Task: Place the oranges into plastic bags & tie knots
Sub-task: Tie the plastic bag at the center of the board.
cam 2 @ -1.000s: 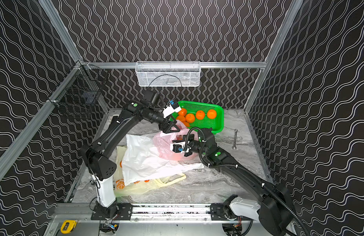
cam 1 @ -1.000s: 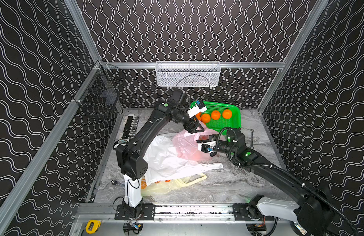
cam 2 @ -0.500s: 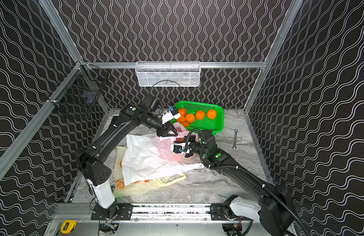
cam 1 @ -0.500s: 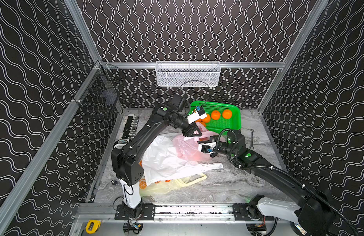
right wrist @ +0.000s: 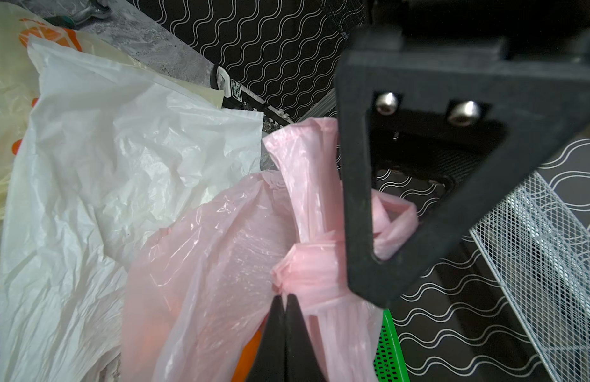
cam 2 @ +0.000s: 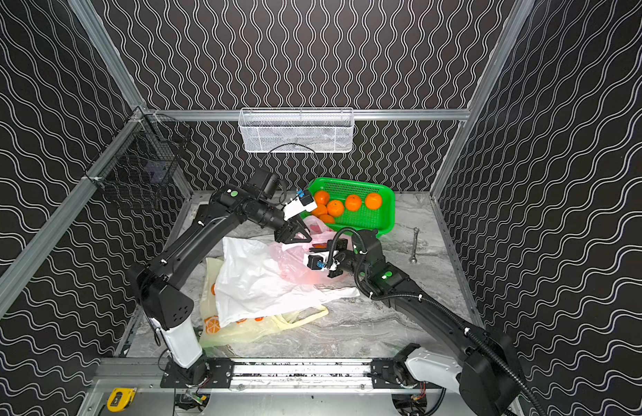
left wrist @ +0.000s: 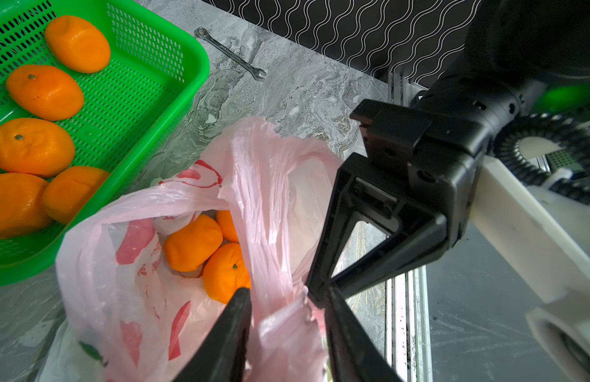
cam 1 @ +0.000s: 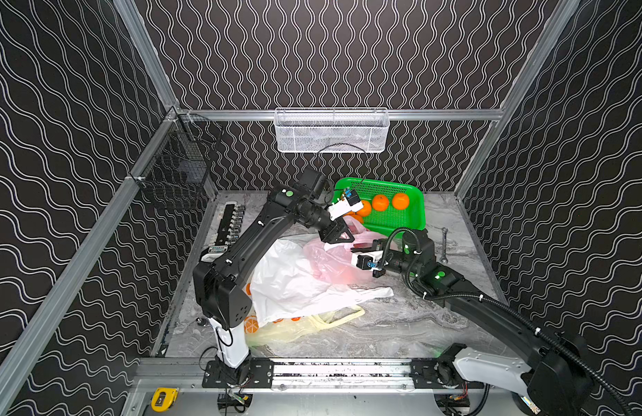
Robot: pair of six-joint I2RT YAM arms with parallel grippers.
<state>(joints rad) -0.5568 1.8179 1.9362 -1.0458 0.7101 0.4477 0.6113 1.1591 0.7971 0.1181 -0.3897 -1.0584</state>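
Note:
The pink plastic bag (left wrist: 280, 205) lies open beside the green basket (left wrist: 194, 76), with three oranges (left wrist: 192, 243) inside it. Several more oranges (cam 2: 353, 202) sit in the basket. My left gripper (left wrist: 287, 292) stands open, its jaws apart around the bag's bunched pink handle. My right gripper (right wrist: 283, 299) is shut on the pink bag (right wrist: 214, 248) just under a twisted wrap of the handle, close against the left fingers. In both top views the two grippers (cam 1: 343, 236) (cam 1: 353, 248) meet over the bag. The white bag (cam 1: 287, 284) and the yellow bag (cam 1: 312, 324) lie flat nearer the front.
A wrench (cam 1: 443, 245) lies right of the basket. A tool rack (cam 1: 231, 225) runs along the left wall under a black mesh basket (cam 1: 175, 169). A white wire basket (cam 1: 330, 131) hangs on the back wall.
My left gripper stayed close to the pink bag's handle and its jaws narrowed around it. The right gripper stayed shut in place.

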